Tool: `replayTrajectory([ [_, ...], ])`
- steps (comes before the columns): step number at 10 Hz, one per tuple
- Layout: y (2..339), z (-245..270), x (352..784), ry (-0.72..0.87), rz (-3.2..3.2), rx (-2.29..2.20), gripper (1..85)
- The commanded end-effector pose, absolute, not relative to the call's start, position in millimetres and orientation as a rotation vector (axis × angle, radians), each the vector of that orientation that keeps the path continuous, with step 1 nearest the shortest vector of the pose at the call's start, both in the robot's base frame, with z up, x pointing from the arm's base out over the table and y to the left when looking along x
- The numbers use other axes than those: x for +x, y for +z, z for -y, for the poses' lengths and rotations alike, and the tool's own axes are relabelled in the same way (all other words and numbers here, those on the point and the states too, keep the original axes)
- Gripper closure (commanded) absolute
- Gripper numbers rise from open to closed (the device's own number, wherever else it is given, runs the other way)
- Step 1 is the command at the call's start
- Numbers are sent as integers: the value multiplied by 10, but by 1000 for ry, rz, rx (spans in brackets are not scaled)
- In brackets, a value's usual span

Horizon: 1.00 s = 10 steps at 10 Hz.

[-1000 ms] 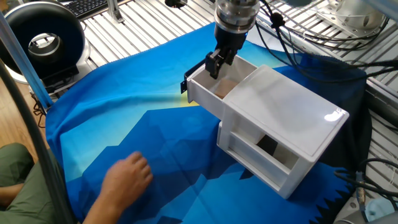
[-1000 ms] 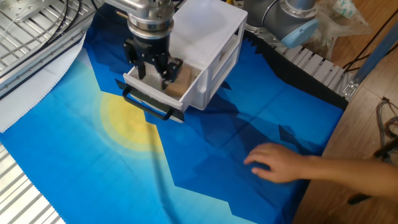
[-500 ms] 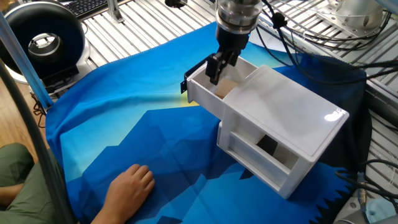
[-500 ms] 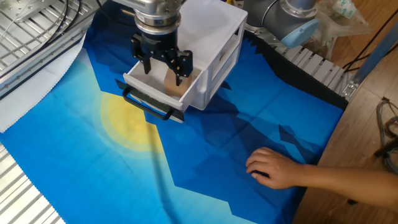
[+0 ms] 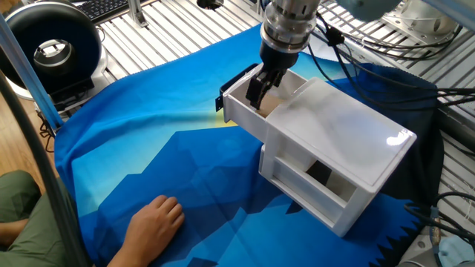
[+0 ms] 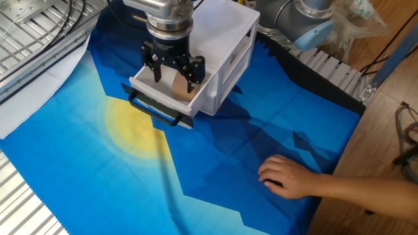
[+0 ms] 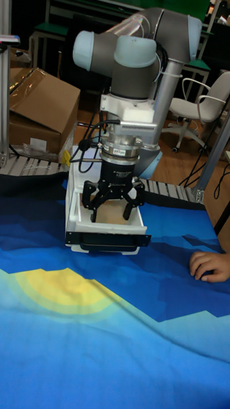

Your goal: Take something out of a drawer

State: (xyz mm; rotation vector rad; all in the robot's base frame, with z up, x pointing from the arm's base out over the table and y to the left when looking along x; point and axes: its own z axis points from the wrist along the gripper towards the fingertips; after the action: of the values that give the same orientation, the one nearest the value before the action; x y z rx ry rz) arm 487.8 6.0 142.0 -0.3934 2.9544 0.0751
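Inside pulled-out drawer: one cube, one tool spread astride it.

The hand has shifted over the wooden cube inside the drawer.

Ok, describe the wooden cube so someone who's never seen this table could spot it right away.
Find the white drawer unit on the blue cloth. Its pulled-out drawer, the one with the black bar handle, has the gripper hanging over it, jaws spread. The wooden cube sits inside: the only tan thing among white plastic.
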Motion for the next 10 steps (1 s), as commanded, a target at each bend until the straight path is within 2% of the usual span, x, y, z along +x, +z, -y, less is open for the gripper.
replayTrajectory([
  [1,1387,-67,4947,85,-2914,-403,157],
  [2,1383,-23,4938,56,-2918,-436,140],
  [3,1419,-64,4916,72,-2938,-412,77],
  [4,1483,-60,4870,62,-2955,-418,63],
  [10,1742,30,4873,39,-2990,-461,63],
])
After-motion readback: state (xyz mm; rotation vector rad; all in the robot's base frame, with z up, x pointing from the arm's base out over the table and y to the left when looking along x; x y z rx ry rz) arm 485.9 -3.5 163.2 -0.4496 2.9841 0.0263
